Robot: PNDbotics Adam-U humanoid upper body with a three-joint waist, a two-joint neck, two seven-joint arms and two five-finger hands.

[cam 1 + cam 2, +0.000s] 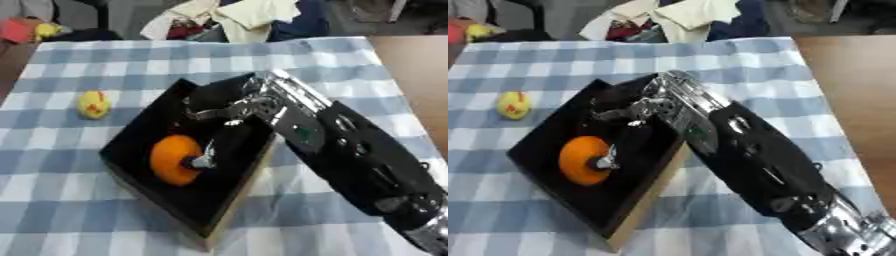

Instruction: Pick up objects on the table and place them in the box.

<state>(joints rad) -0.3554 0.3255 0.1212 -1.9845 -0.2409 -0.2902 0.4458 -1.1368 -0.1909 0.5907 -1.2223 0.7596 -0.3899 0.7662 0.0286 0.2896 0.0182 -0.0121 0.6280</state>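
The right hand (229, 125) reaches in from the near right over the black box (149, 134) in the middle of the table (79, 200), which wears a blue-and-white checked cloth. Its dark fingers (203, 159) extend down to the orange ball (172, 160) lying inside the box, with a silvery fingertip touching the ball's right side; whether they are curled round it I cannot tell. A small yellow toy (94, 104) sits on the cloth left of the box, apart from it.
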